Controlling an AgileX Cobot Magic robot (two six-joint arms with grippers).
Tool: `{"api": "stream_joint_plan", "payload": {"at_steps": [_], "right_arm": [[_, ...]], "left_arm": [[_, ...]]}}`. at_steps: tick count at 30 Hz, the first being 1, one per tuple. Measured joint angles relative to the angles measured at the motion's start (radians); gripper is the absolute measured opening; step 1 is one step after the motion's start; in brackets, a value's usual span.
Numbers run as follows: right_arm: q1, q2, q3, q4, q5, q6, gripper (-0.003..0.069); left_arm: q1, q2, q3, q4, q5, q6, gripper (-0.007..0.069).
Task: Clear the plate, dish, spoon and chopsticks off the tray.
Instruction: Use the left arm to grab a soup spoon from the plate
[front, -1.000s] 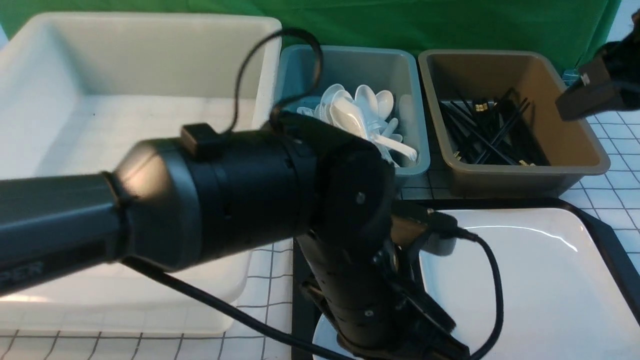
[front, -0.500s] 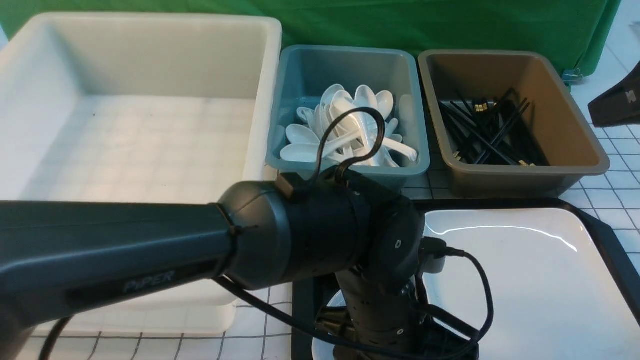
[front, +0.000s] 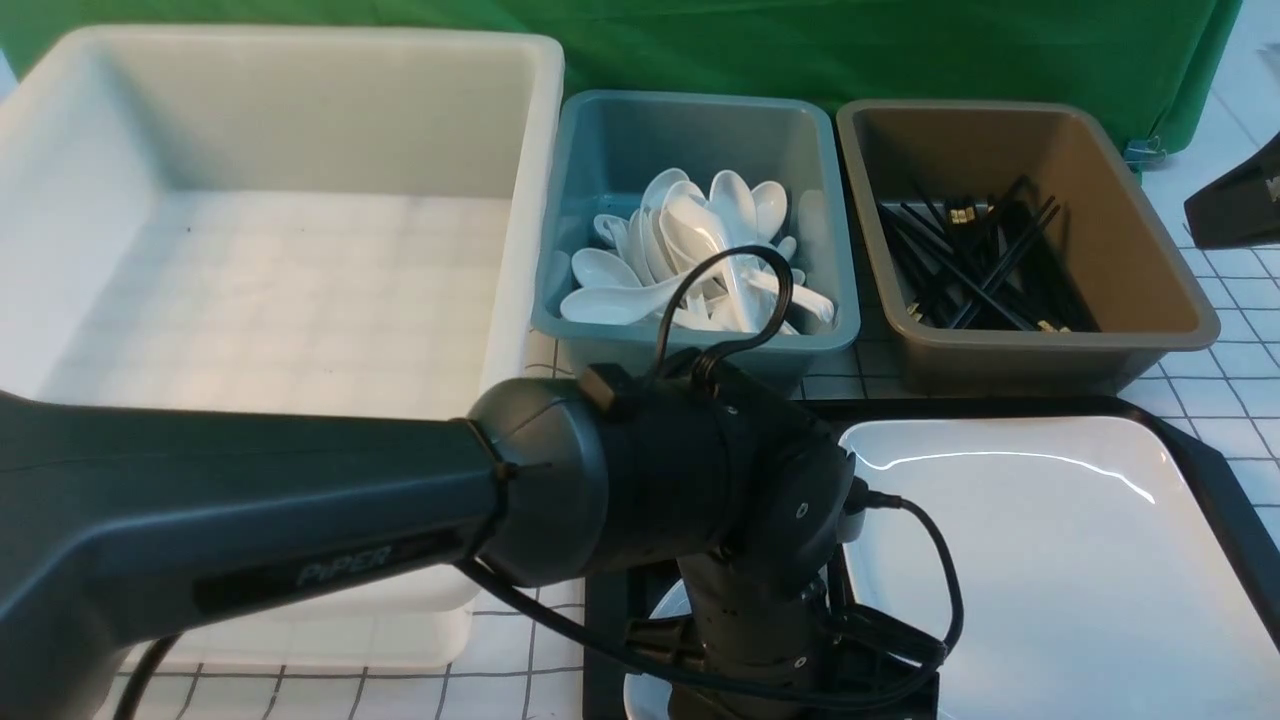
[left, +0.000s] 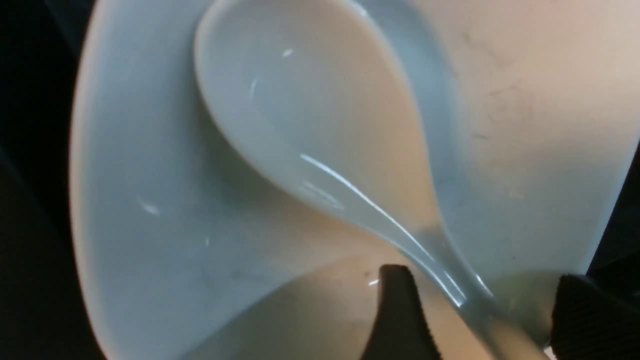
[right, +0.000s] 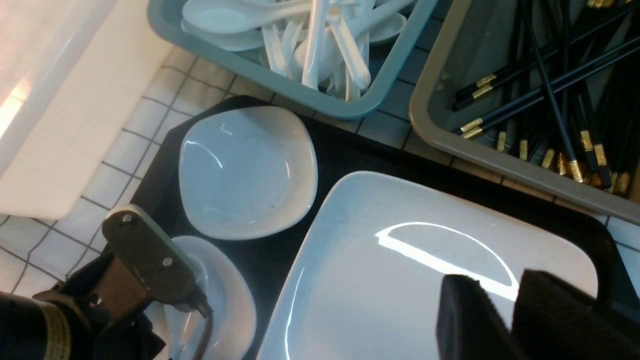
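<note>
Black tray (right: 345, 150), glossy white spoon (left: 320, 125) in dish (left: 150, 225), left gripper (left: 485, 277) spread astride handle, right gripper (right: 502, 280) partly open.

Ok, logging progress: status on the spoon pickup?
Left gripper open, straddling spoon handle in dish. Right gripper empty above plate. No obstruction seen.

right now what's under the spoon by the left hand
A small white dish, the spoon lying in its hollow, on the black tray. The left hand straddles the handle; its end is out of view.
</note>
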Motion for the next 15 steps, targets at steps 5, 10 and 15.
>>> {"api": "stream_joint_plan", "payload": {"at_steps": [5,10,15], "right_arm": [[0.000,-0.003,0.000,0.000,0.000,-0.003,0.0167],[0.000,-0.003,0.000,0.000,0.002,-0.012,0.0176],[0.000,-0.003,0.000,0.000,0.004,-0.021,0.0176]], "left_arm": [[0.000,0.000,0.000,0.003,0.005,0.000,0.0297],[0.000,0.008,0.000,0.019,0.038,0.000,0.0230],[0.000,0.010,-0.001,0.032,0.045,0.005,0.0202]]}}
